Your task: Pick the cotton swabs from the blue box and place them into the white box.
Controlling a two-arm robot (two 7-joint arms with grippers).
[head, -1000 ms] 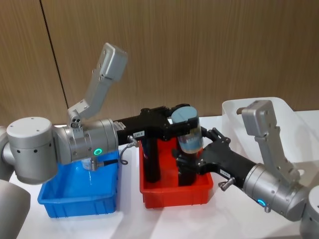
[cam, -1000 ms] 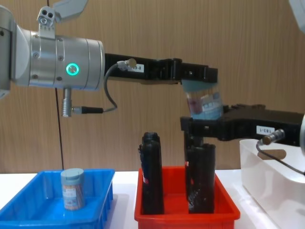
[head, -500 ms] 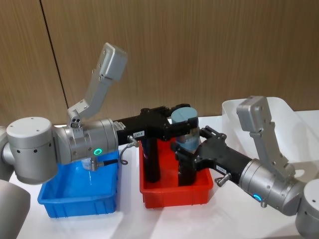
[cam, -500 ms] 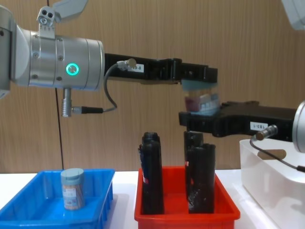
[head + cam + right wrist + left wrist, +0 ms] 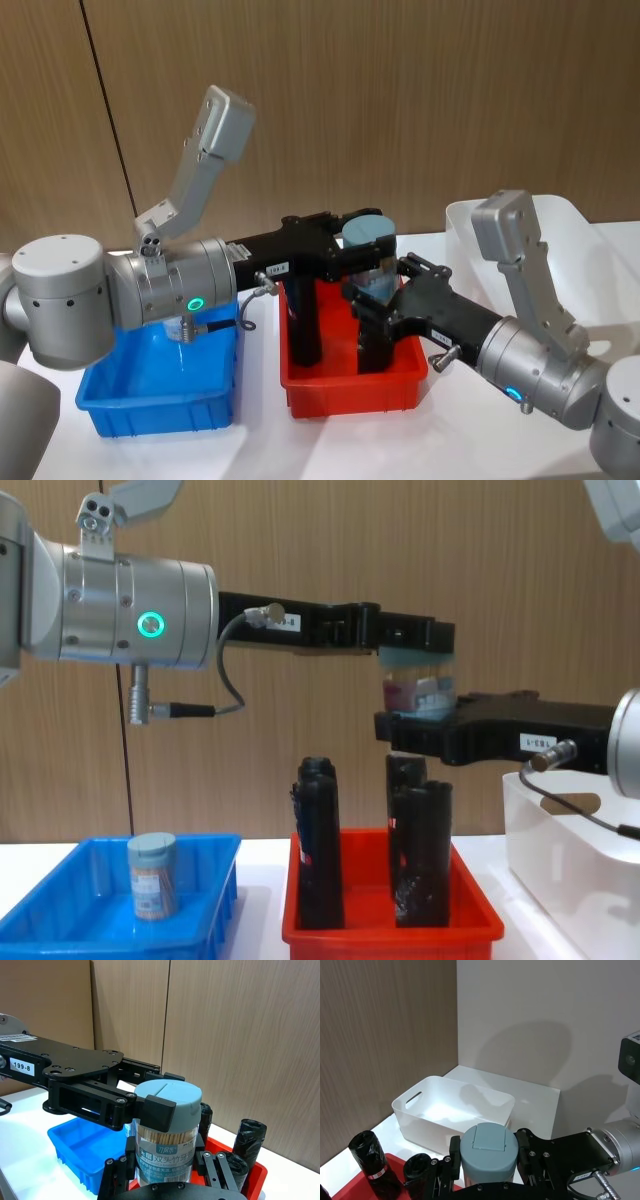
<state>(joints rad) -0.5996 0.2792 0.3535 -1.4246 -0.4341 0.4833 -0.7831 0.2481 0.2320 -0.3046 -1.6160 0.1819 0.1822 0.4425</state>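
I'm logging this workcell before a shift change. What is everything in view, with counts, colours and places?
held swab tub: one, clear with blue-grey lid, in the air above the red bin
second swab tub: one, same colours, upright in the blue box
blue box: one, bright blue, robot's left
red bin: one, red, centre
black tubes: at least three, black, standing in the red bin
white box: one, white, robot's right
table: one, white, under the bins
left gripper: one, black, jaws shut on the held swab tub's lid
right gripper: one, black, at that tub's lower body

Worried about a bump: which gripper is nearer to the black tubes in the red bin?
Right. The right gripper sits low around the cotton swab tub, just above the right-hand black tube; the left gripper clamps the tub's lid, higher up.
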